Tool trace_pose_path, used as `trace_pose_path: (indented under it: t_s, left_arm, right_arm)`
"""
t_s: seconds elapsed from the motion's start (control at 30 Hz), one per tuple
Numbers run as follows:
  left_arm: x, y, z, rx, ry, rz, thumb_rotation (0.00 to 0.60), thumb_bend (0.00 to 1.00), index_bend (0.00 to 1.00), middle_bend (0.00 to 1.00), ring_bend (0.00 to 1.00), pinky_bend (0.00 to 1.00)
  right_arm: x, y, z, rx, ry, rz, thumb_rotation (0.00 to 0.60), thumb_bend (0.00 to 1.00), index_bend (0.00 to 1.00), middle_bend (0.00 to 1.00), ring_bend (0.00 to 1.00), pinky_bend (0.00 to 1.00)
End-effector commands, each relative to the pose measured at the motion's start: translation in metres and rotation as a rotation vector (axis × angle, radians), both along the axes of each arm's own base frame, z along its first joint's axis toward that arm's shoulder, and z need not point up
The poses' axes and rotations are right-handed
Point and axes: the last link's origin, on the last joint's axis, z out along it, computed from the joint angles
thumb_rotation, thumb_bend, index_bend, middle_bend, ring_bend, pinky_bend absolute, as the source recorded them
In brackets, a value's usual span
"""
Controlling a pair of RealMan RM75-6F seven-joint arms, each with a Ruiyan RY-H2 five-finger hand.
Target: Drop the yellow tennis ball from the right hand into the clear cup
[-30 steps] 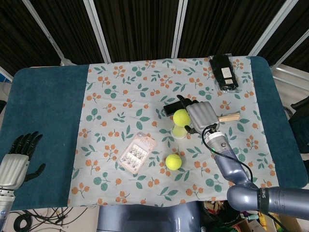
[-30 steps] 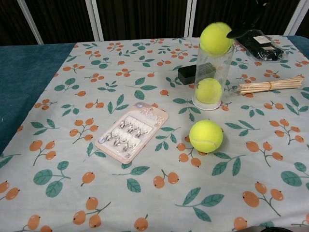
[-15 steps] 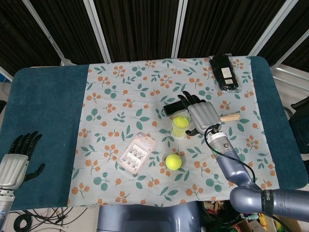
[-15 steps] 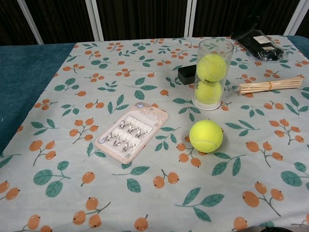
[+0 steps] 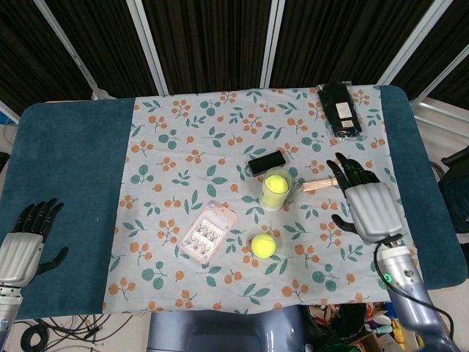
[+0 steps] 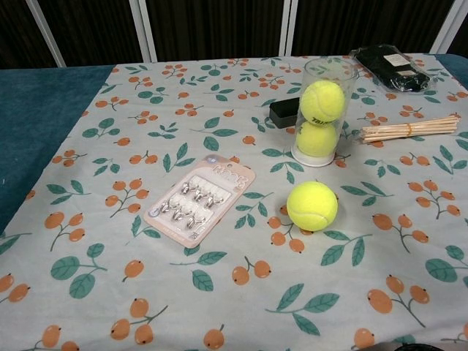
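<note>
Since a second ago the right hand (image 5: 364,200) had moved away from the clear cup (image 6: 322,117) toward the right side of the worktop (image 5: 73,183), and the yellow tennis ball (image 6: 322,100) it had held over the rim had gone down into the cup. The fingers (image 5: 350,170) of this hand were now spread apart and held nothing. The hand hung well apart from the cup, beside the bundle of wooden sticks (image 6: 408,129).

In the chest view the ball sat inside the cup, resting on top of a second ball (image 6: 316,139) at the bottom. The cup stood upright on the flowered cloth (image 5: 183,169), just in front of a small black box (image 6: 284,111).

The left hand (image 5: 28,246) rested at the near left edge of the worktop with its fingers apart and empty.

A third ball (image 6: 312,205) lay loose on the cloth in front of the cup, near a pink card of small metal pieces (image 6: 199,200). A black packet (image 5: 341,110) lay at the far right.

As I judge it, the drop was already done, and nothing of the task was left except perhaps to bring the arm to rest.
</note>
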Motion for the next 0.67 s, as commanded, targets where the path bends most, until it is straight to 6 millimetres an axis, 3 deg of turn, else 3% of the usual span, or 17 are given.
trace_pose_path:
  t_s: [0.03, 0.2, 0.33, 0.4, 0.67]
  left_arm:
    - [0.0, 0.001, 0.0, 0.002, 0.002, 0.002, 0.6, 0.28, 0.03, 0.02, 0.0, 0.05]
    - [0.002, 0.0, 0.0, 0.009, -0.003, -0.001, 0.6, 0.28, 0.02, 0.02, 0.0, 0.05]
    - [0.006, -0.004, -0.001, 0.008, -0.006, -0.027, 0.6, 0.28, 0.02, 0.02, 0.0, 0.05]
    - [0.008, -0.006, -0.002, 0.004, -0.009, -0.034, 0.6, 0.28, 0.02, 0.02, 0.0, 0.05]
    - [0.007, -0.011, -0.004, -0.012, 0.018, -0.054, 0.6, 0.28, 0.01, 0.02, 0.0, 0.05]
  right_arm:
    - [-0.073, 0.071, -0.003, -0.105, -0.005, -0.056, 0.6, 0.13, 0.0, 0.0, 0.06, 0.21]
    - [-0.127, 0.107, -0.026, -0.11, 0.028, -0.122, 0.6, 0.14, 0.0, 0.0, 0.06, 0.2]
    - [-0.158, 0.117, -0.036, -0.136, 0.029, -0.176, 0.6, 0.17, 0.0, 0.0, 0.06, 0.18]
    - [-0.168, 0.116, -0.037, -0.132, 0.04, -0.193, 0.6, 0.17, 0.0, 0.0, 0.06, 0.18]
    - [-0.173, 0.108, -0.039, -0.134, 0.026, -0.172, 0.6, 0.17, 0.0, 0.0, 0.06, 0.18]
